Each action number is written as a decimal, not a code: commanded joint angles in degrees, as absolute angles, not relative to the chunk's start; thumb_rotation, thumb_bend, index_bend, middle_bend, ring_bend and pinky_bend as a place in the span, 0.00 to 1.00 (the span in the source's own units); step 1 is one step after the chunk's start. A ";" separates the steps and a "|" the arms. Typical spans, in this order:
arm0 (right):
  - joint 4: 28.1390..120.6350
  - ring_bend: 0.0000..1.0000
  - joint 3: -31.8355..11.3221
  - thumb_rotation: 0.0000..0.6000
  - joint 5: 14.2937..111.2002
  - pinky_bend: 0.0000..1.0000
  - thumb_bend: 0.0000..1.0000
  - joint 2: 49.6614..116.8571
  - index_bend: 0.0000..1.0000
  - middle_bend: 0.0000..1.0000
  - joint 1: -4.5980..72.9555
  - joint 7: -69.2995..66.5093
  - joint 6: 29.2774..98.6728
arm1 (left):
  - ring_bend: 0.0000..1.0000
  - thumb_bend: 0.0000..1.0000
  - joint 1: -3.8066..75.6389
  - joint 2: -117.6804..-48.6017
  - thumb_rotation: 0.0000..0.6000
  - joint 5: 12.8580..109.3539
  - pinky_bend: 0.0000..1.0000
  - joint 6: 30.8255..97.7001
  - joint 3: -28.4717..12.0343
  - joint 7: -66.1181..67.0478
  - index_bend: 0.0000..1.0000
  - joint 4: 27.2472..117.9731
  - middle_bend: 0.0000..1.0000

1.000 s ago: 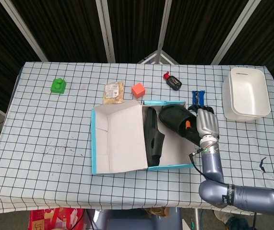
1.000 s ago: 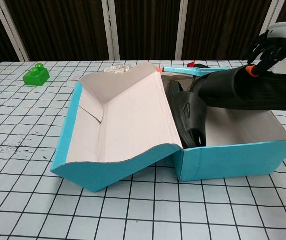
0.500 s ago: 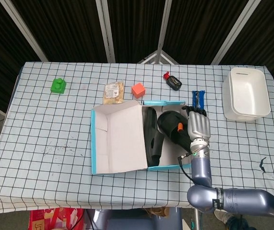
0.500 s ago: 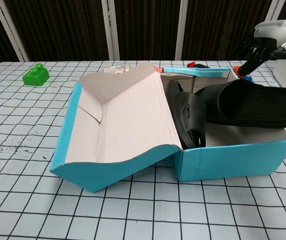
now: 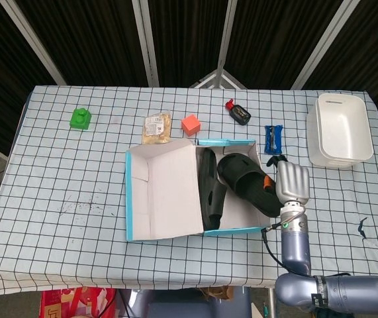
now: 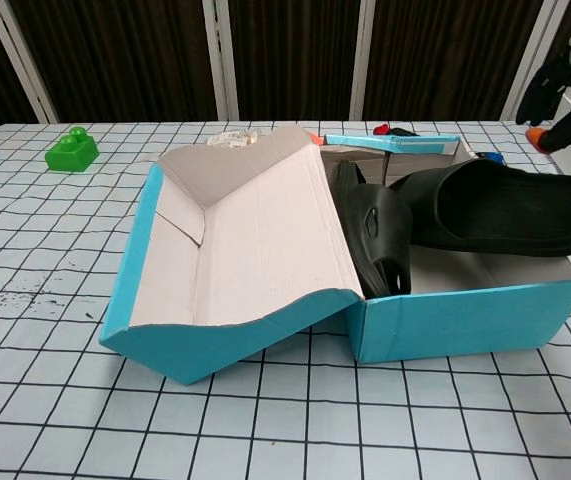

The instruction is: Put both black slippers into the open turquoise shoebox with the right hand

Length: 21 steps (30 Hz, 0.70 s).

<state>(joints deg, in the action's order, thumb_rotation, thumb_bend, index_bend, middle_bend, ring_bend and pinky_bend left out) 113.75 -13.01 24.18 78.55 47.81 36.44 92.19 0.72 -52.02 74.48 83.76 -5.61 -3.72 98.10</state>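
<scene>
The turquoise shoebox [image 5: 134, 199] [image 6: 465, 315] lies open mid-table, its lid folded out to the left. One black slipper [image 5: 210, 189] [image 6: 375, 235] stands on its side inside, against the lid hinge. The second black slipper [image 5: 241, 175] [image 6: 495, 205] lies tilted across the box, its end resting on the right wall. My right hand [image 5: 292, 182] [image 6: 563, 85] hovers just right of the box, off the slipper and holding nothing, with its fingers pointing to the far side of the table. The left hand shows in neither view.
A white tub [image 5: 339, 129] sits at the far right. Behind the box lie a blue packet [image 5: 273, 137], a black bottle with a red cap [image 5: 237, 112], a red cube [image 5: 190, 124] and a snack packet [image 5: 157, 126]. A green block [image 5: 80, 118] sits far left.
The right hand lowered the second slipper onto the box, let it go, then drew back to the right. The slipper now rests on the box.
</scene>
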 commanded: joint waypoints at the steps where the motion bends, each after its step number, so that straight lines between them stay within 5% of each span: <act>1: 111.48 0.53 -11.95 1.00 26.11 0.84 0.48 79.08 0.48 0.40 45.93 34.49 90.04 | 0.00 0.37 0.62 -51.99 1.00 74.67 0.02 83.98 -5.56 -3.70 0.10 98.18 0.00; 21: 108.04 0.63 -11.89 1.00 29.29 0.93 0.48 82.26 0.56 0.48 42.19 36.43 86.19 | 0.00 0.37 0.92 -52.20 1.00 74.70 0.02 83.58 -5.47 -3.15 0.10 98.18 0.00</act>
